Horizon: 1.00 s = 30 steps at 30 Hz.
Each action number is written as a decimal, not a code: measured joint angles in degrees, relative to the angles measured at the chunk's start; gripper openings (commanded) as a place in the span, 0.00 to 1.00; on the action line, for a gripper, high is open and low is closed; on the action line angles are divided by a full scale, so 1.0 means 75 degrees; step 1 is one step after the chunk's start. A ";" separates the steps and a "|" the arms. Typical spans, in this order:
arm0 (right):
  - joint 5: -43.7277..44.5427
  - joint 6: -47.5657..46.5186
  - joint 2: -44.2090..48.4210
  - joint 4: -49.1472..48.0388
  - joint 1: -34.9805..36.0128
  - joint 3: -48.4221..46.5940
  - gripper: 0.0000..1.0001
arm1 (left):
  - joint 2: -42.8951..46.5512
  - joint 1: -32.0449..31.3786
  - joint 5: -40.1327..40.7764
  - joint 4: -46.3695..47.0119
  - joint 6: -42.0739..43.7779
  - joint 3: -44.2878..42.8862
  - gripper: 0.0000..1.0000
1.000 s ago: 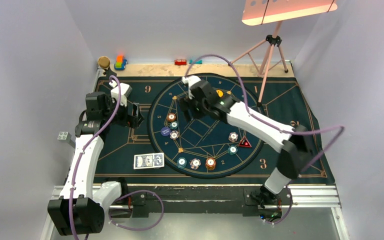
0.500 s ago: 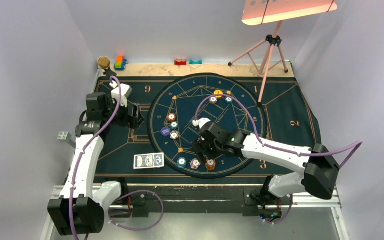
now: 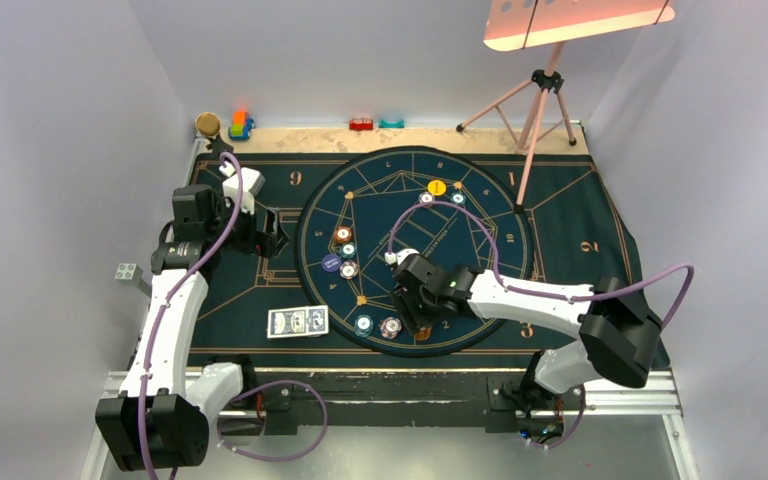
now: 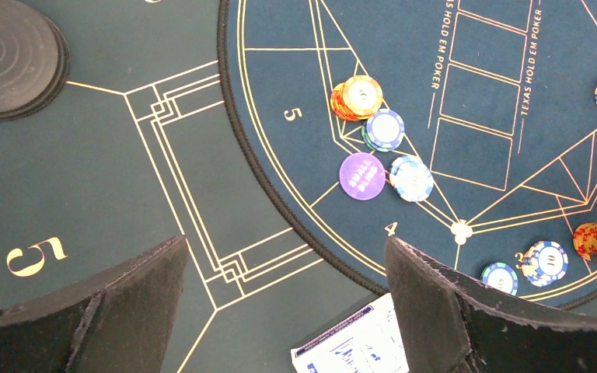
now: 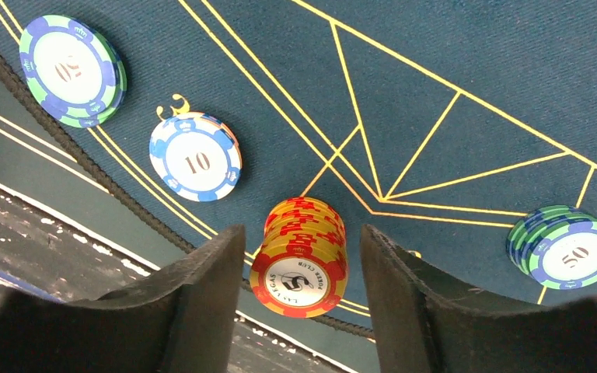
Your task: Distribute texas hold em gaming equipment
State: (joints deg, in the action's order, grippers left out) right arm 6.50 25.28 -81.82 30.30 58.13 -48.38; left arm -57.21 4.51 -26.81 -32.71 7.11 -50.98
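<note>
My right gripper is open low over the mat's near edge; its jaws stand either side of an orange chip stack without touching it. A white-blue "10" stack and teal "50" stacks lie nearby. My left gripper is open and empty above the mat's left part. Blue-backed cards lie near it and also show in the left wrist view. A purple disc sits beside three stacks. A yellow disc lies at the far side. The red triangle is hidden.
A round poker mat lies on a dark cloth. A pink tripod stands far right. Toy blocks line the back edge. A black stand base is left of my left gripper.
My right arm swung from the far centre of the mat to its near edge and came down with its fingers either side of the orange stack. The left arm has not moved.
</note>
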 measured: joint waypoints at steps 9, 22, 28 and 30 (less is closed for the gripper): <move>-0.0009 0.0035 -0.0055 -0.0099 0.0000 0.0012 0.51 | 0.0000 0.0000 0.0000 0.0000 0.0000 0.0000 1.00; -0.0009 0.0061 -0.0187 -0.0041 0.0000 0.0012 0.50 | 0.0000 0.0000 0.0003 0.0000 0.0003 0.0000 1.00; -0.0012 0.0096 -0.0184 -0.0017 0.0000 0.0012 0.49 | 0.0000 0.0000 0.0000 0.0000 0.0000 0.0000 1.00; -0.0015 0.0108 -0.0166 0.0015 0.0000 0.0012 0.47 | 0.0000 0.0000 0.0000 0.0000 0.0000 0.0000 1.00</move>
State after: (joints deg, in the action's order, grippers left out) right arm 6.39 26.09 -83.07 30.41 58.13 -48.29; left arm -57.21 4.51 -26.81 -32.71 7.11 -50.98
